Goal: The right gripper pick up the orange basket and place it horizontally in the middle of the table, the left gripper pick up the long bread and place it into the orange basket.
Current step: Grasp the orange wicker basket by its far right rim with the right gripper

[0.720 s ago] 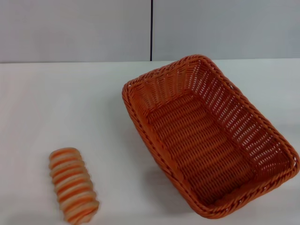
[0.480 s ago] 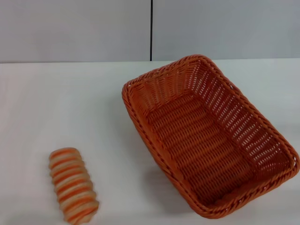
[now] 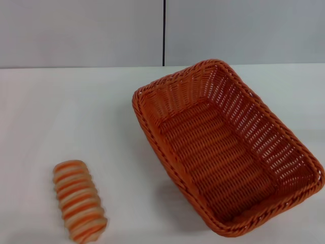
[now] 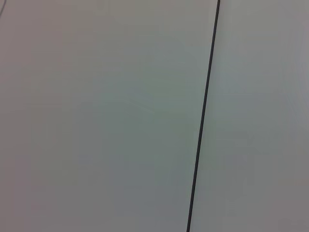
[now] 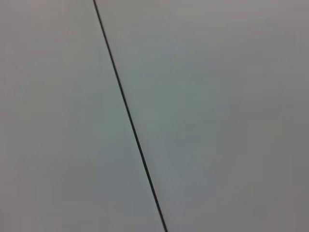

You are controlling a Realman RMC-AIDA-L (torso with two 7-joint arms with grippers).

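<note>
Wall [image 3: 81,33]: plain grey, matte, running across the far side behind the white surface. Seam [image 3: 164,33]: thin dark vertical line dividing the wall into two panels; it also crosses both wrist views as a slanted line [image 4: 203,116] [image 5: 130,116].

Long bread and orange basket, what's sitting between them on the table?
Nothing: in the head view only bare white table separates the long bread from the orange basket.
</note>
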